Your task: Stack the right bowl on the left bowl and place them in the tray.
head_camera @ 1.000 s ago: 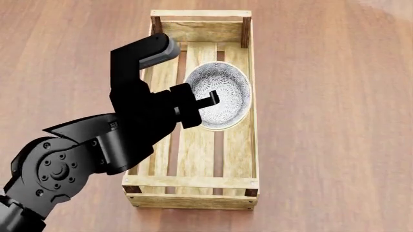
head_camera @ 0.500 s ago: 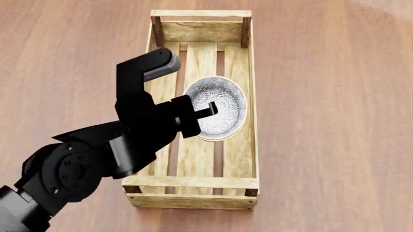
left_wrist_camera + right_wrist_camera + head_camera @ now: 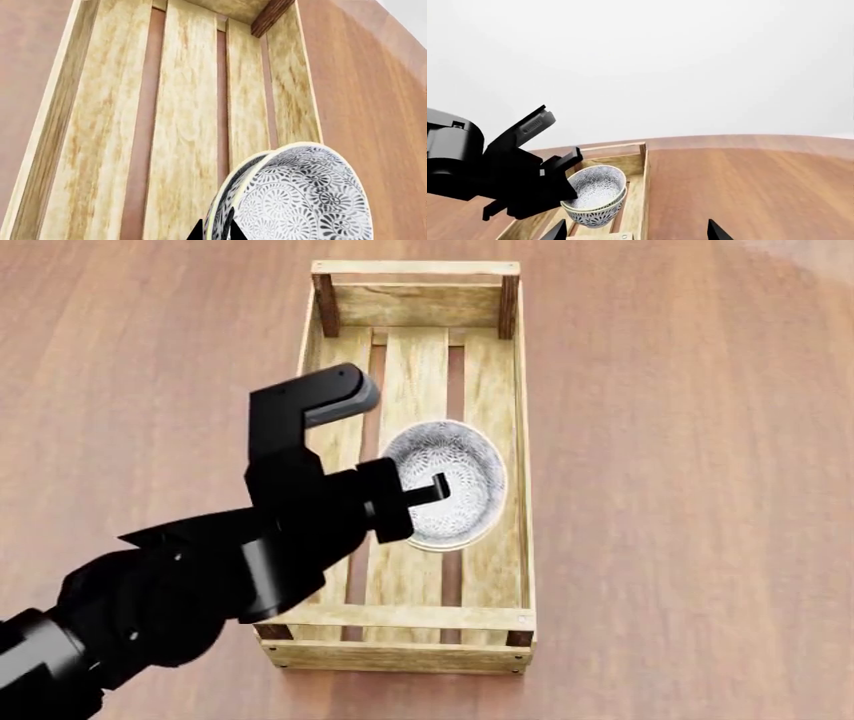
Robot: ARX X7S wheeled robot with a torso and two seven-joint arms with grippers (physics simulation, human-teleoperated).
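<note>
The bowls (image 3: 447, 485), two nested as one stack, hang over the middle of the tray (image 3: 514, 440), tilted, rim pinched by the left pincer (image 3: 430, 488), which sits at the stack's 9 o'clock in the head view. The tray's long axis runs 12 to 6 o'clock on the tabletop (image 3: 694, 490), so a straight lowering should seat the stack on the three floor planks. The right pincer (image 3: 635, 232) stands well apart, fingers spread and empty. One tray, two bowls, two arms; the left is the nearer
</note>
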